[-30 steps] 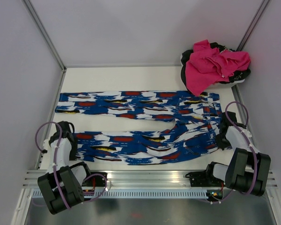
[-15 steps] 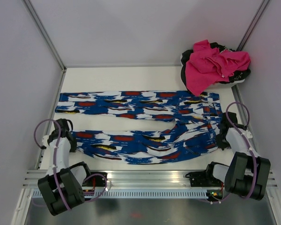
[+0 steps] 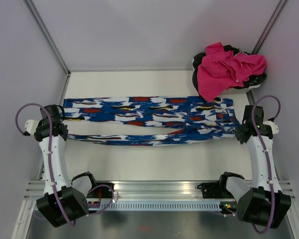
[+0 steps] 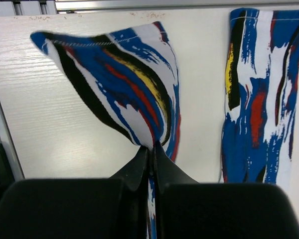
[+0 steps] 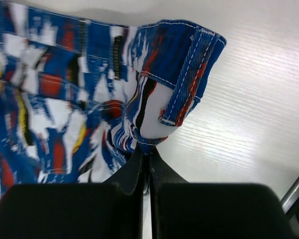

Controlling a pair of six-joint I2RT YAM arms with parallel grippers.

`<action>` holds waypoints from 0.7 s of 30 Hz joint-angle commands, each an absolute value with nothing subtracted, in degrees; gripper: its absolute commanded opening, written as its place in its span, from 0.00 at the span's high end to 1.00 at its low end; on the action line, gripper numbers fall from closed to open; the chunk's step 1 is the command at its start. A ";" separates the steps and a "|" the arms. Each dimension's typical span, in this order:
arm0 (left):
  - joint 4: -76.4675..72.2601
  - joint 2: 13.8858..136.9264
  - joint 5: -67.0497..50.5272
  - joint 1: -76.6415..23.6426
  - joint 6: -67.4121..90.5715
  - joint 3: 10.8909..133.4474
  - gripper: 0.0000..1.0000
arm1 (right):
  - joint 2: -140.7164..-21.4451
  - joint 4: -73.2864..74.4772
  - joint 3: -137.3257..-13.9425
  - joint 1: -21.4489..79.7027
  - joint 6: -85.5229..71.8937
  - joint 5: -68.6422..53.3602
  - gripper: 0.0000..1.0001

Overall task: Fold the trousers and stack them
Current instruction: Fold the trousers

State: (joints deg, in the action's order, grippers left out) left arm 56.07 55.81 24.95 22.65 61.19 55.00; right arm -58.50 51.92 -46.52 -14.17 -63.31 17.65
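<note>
Royal-blue soft fabric trousers (image 3: 149,113) with white, red, black and yellow blotches stretch between my claws: the left gripper (image 4: 152,148) pinches one leg's hem, the right gripper (image 5: 147,150) pinches the waistband end, the other leg lying flat beyond them.

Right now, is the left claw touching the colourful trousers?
Touching. The left wrist view shows the left gripper pinched shut on a leg end of the trousers.
</note>
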 commanded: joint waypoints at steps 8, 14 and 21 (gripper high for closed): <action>44.48 63.45 29.80 23.38 51.33 65.91 0.98 | -58.09 36.74 -59.94 -14.50 -46.41 23.91 1.00; 44.55 72.76 30.85 23.29 51.59 71.36 0.98 | -67.31 35.16 -63.54 -14.50 -45.35 23.56 1.00; 43.15 79.36 32.34 23.03 52.73 74.00 0.98 | -74.78 26.48 -63.54 -14.59 -45.88 19.26 1.00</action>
